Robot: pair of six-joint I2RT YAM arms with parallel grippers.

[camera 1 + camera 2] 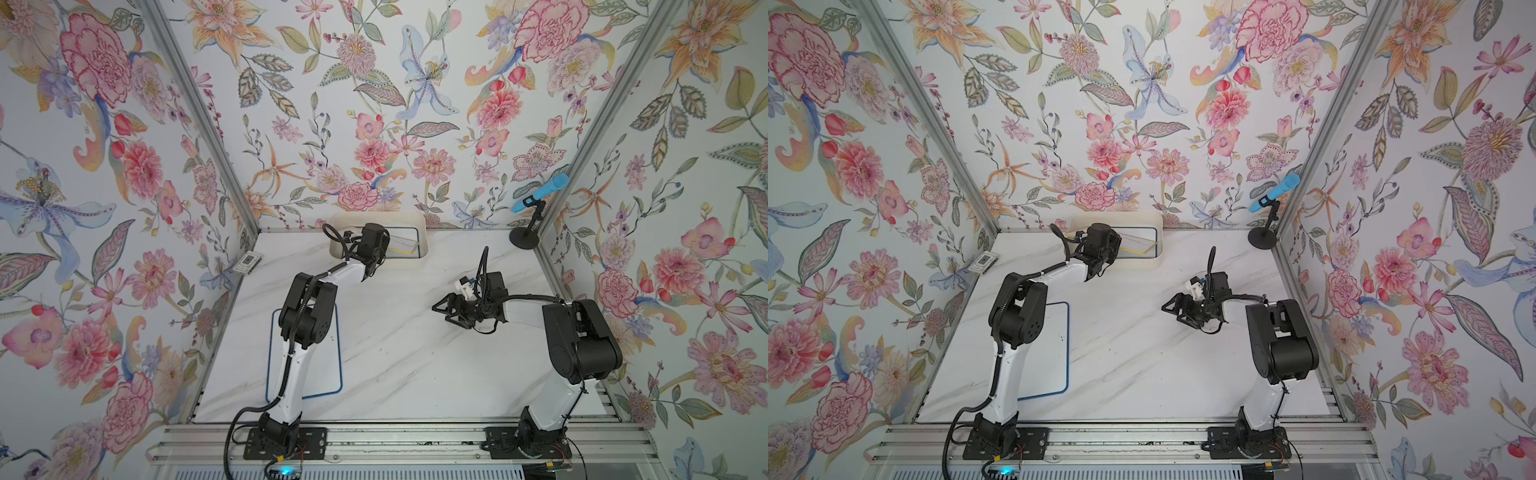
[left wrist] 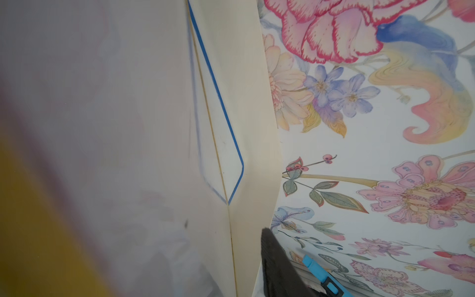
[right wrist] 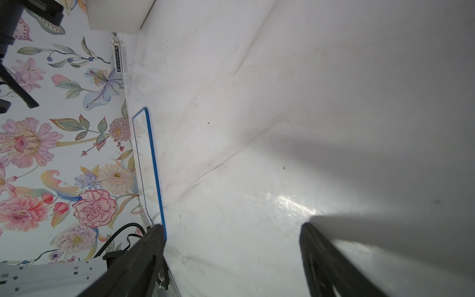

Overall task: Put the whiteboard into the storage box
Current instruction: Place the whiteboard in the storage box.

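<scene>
At the back, the box held a blue-rimmed board and a tilted yellow-rimmed board under the left gripper, grip unclear, while a third board lay unpacked on the table and the right gripper hung spread, empty.

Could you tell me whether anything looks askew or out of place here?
Yes: inside the cream-white plastic storage box, the yellow-edged whiteboard lies crooked over the blue-edged whiteboard, its edges at an angle to the box walls rather than squared up.

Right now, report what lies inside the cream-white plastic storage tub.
A blue-edged whiteboard lies flat; a yellow-edged whiteboard leans tilted over it. The left gripper hides one end of the tub.
</scene>
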